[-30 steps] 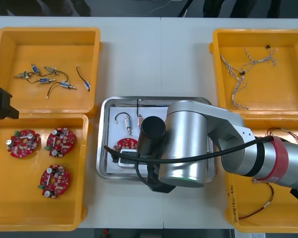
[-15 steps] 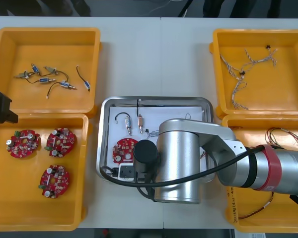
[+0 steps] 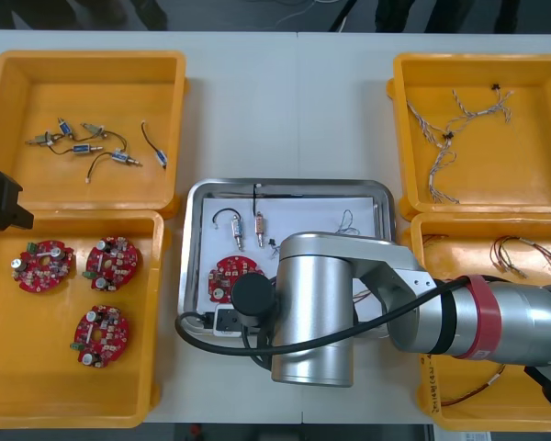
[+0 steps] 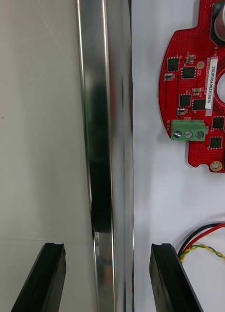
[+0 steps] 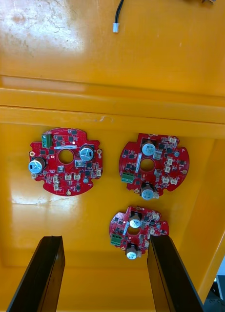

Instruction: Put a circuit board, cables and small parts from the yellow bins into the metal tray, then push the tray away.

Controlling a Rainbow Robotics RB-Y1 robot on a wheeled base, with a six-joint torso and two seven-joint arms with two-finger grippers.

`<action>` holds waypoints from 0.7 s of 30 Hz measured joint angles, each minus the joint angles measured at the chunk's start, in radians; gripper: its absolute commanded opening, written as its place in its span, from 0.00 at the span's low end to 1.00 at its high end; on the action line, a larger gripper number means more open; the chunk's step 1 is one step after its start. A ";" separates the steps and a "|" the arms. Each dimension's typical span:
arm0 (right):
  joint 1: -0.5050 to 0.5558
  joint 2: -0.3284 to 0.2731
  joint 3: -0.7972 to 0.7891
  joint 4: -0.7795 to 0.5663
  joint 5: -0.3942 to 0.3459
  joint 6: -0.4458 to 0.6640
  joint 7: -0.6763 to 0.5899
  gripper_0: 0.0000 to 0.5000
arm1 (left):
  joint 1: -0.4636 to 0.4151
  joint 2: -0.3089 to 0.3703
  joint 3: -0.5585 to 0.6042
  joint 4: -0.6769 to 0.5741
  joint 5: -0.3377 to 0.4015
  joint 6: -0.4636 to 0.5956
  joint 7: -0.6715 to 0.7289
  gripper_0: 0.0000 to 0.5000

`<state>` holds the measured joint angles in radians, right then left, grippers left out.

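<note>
The right claw [image 4: 108, 248] is released, its two black fingers [image 4: 51, 273] spread wide and standing astride the near rim of the metal tray [image 4: 105, 122]. One finger is over the bare tabletop [image 4: 39, 122] outside the tray, the other over the white sheet [image 4: 151, 195] that lines the inside. Neither finger touches the rim. Just beside the inner finger lies a loop of red and yellow cable [image 4: 205, 239], and farther along the sheet sits a round red circuit board [image 4: 195, 97] with a green connector block.

From above, the right arm [image 3: 349, 303] reaches across the near half of the tray [image 3: 197, 197], which sits in the middle of the tabletop between the yellow bins. The circuit board [image 3: 228, 276] lies in the tray's near left part. Behind it are a hooked black cable [image 3: 225, 216] and a small metal part [image 3: 259, 225], and a thin tangle of cable [image 3: 346, 220] lies toward the far right corner.

The left claw [image 5: 105, 241] is also released and holds nothing, hovering over the near left bin [image 5: 112, 105], where three spare boards [image 5: 66, 161] lie apart from one another. In the overhead view this claw [image 3: 0, 200] is at the table's left edge. The far left bin [image 3: 92, 69] holds small metal parts with black cables [image 3: 78, 142]. The far right bin [image 3: 404, 110] holds twisted cables [image 3: 450, 138], and the near right bin [image 3: 422, 230] holds red and yellow cables [image 3: 523, 253].
</note>
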<state>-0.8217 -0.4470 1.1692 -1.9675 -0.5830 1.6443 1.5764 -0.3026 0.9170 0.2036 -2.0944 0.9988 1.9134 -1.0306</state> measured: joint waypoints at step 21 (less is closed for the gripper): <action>0.000 -0.004 0.039 0.009 0.036 -0.030 0.000 1.00 | 0.000 0.000 0.000 0.000 0.000 0.000 0.000 1.00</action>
<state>-0.8217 -0.4511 1.2079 -1.9586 -0.5465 1.6139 1.5763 -0.3026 0.9170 0.2036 -2.0945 0.9987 1.9134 -1.0306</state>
